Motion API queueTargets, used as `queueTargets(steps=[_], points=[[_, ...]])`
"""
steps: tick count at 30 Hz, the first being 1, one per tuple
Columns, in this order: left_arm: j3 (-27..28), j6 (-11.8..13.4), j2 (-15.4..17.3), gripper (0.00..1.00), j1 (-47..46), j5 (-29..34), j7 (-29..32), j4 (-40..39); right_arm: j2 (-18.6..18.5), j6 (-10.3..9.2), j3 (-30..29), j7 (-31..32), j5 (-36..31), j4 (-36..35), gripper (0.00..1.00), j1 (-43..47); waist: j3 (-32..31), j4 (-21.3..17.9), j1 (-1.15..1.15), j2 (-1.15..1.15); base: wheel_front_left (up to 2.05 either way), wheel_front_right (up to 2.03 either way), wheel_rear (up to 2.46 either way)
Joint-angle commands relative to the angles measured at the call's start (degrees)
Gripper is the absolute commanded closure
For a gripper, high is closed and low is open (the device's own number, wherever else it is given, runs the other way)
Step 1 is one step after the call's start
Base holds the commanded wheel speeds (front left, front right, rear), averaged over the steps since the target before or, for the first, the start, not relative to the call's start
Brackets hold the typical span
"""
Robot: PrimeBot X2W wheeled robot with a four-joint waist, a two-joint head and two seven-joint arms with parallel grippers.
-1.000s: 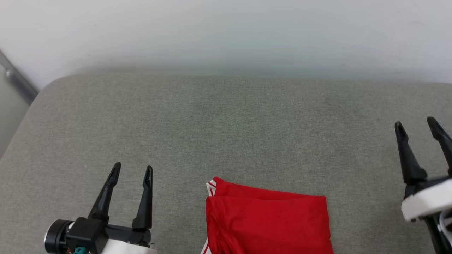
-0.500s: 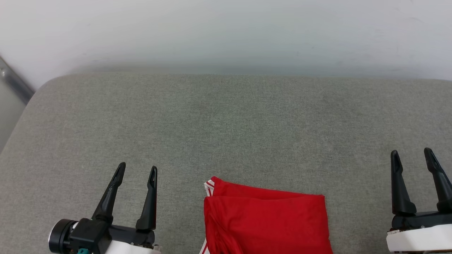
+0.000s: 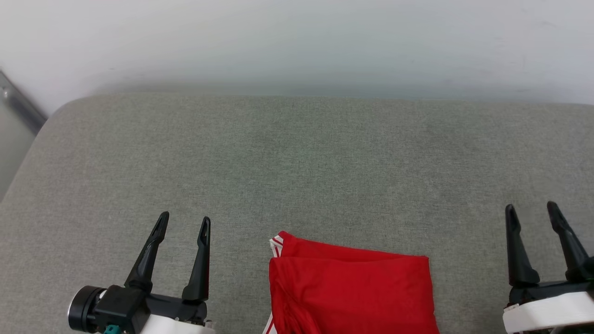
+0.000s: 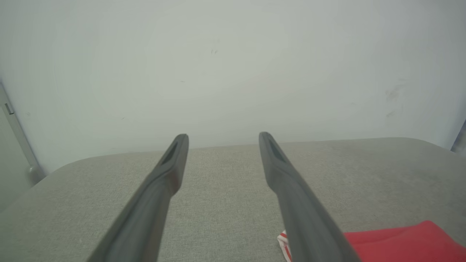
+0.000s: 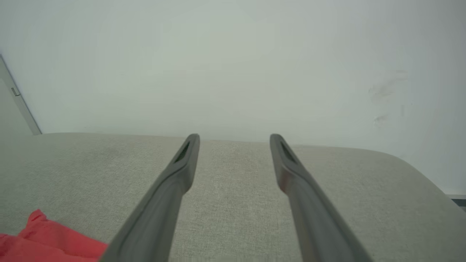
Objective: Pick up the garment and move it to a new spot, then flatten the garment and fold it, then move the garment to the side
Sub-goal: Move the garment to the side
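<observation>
At the left I am holding my left hand with its two dark fingers spread wide and nothing between them, hovering over the grey padded surface. In the middle, the garment is lying folded into a red block on this surface, with a bit of white striped trim showing at its far left corner, and it is touching neither hand. At the right I am holding my right hand spread wide too and empty, well apart from the garment, its fingers pointing toward the pale wall.
</observation>
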Motion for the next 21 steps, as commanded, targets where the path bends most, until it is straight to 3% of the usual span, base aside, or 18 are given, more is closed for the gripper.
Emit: queueTargets(steps=[1,7,13,17,21], points=[[0.0,0.1,-0.1,0.0,-0.7,-0.1,-0.1,-0.1,-0.9,-0.02,0.8,1.0,0.5,0.2,0.0,0.6,0.2,0.2,0.0,0.0,0.0,0.0,0.0],[-0.1,0.1,-0.3,0.0,-0.9,0.0,-0.1,0.4,-5.7,-0.02,4.6,12.8,4.3,-2.4,0.0,0.3,1.2,0.8,0.0,0.0,0.0,0.0,0.0],[-0.9,0.1,-0.5,0.0,-1.8,0.1,-0.1,1.0,-10.9,-0.02,8.6,38.9,13.9,-6.2,0.0,3.1,3.1,1.8,0.0,0.0,0.0,0.0,0.0],[-1.0,0.1,-0.8,0.0,-2.6,-0.4,-0.1,1.7,-10.0,-0.01,8.1,53.4,17.6,-9.8,0.0,4.9,3.9,3.1,0.0,0.0,0.0,0.0,0.0],[-2.1,0.1,-1.0,0.0,-3.7,-0.7,-0.1,2.1,-9.2,-0.01,7.5,62.2,17.0,-12.5,0.0,4.9,4.8,4.9,0.0,0.0,0.0,0.0,0.0]])
